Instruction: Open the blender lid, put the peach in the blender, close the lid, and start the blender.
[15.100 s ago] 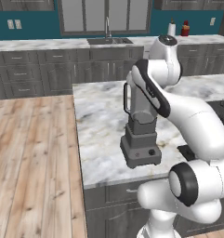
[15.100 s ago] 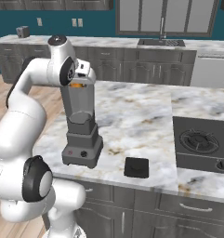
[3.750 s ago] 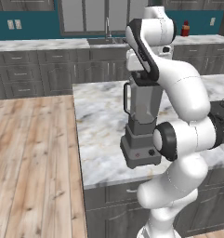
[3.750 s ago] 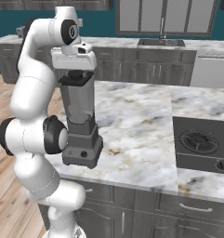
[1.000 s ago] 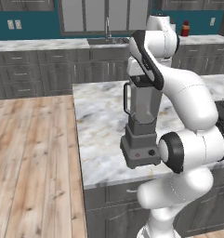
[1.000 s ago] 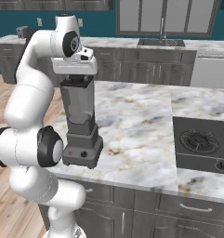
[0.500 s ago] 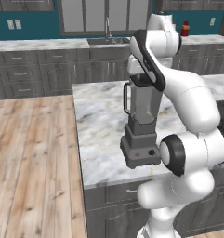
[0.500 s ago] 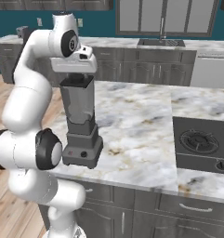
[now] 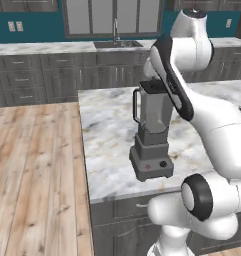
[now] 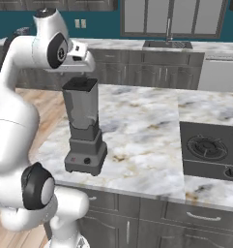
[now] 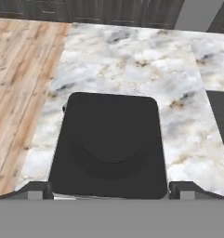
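One blender (image 9: 153, 134), one lid (image 11: 111, 144), apparently seated.

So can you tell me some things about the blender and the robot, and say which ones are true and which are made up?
1. The blender lid is sitting on top of the blender. True.
2. The blender stands on the wooden floor. False: it stands on the marble counter.
3. The gripper is right above the lid, looking down on it. True.
4. The peach is lying on the counter next to the blender. False: no peach can be seen on the counter.
5. There is a stove burner set into the counter. True.
6. The blender's jar is bright red. False: it is see-through grey.
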